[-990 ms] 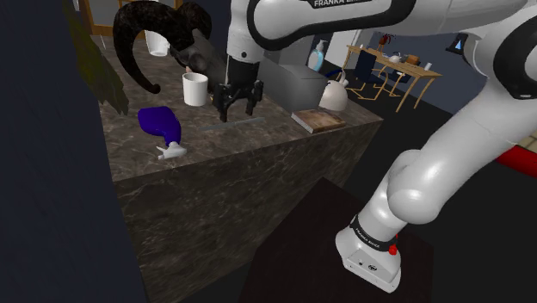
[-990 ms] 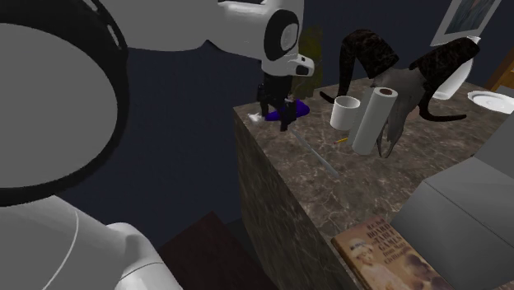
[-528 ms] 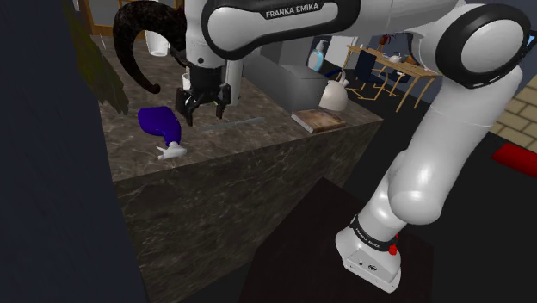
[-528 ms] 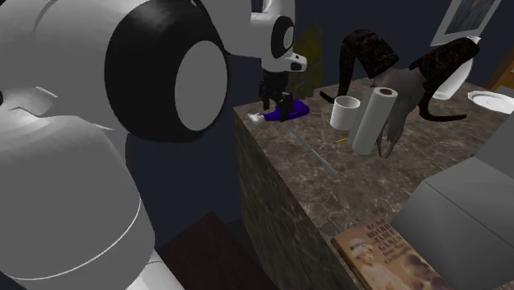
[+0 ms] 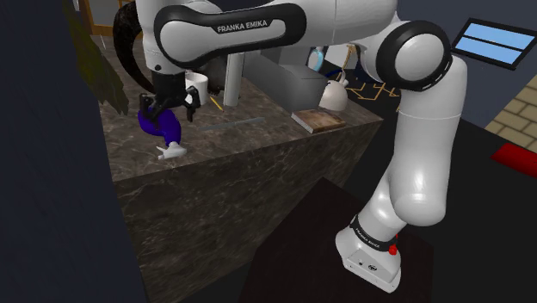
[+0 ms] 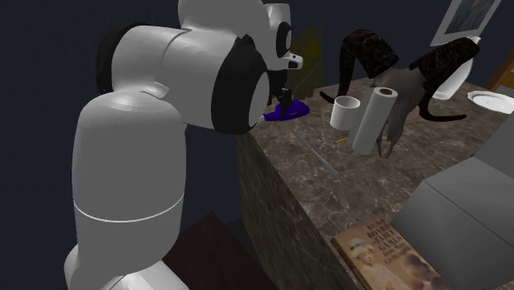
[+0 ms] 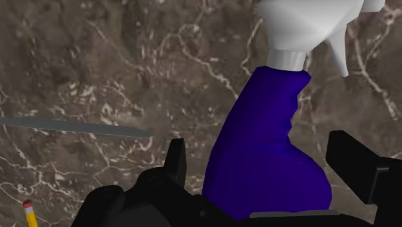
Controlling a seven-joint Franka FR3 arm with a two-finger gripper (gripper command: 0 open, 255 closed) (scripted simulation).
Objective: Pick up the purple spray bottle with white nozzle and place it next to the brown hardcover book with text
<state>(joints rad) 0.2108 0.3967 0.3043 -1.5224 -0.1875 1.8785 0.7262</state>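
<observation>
The purple spray bottle [image 5: 160,127] lies on its side on the dark marble counter [image 5: 241,155], its white nozzle [image 5: 169,151] pointing toward the counter's front edge. My gripper [image 5: 169,112] hangs just over the bottle's body. In the wrist view the gripper [image 7: 264,169] is open, its fingers [image 7: 175,161] standing either side of the purple body [image 7: 270,161] without touching it, and the nozzle [image 7: 309,26] lies beyond. The brown book [image 5: 317,120] rests at the counter's other end and appears close up as book [image 6: 395,255]. The arm covers only part of the bottle [image 6: 291,109].
A white mug [image 6: 345,112], a paper towel roll [image 6: 374,120] and a dark horned skull [image 6: 387,58] stand behind the bottle. A pencil [image 7: 28,211] and a thin grey strip [image 7: 77,128] lie on the marble. A grey box [image 5: 293,82] and a pale jug [image 5: 334,95] stand near the book.
The arm has swung toward the shoulder view's left, carrying the open gripper from near the mug to just over the purple bottle. The bottle and the book have not moved.
</observation>
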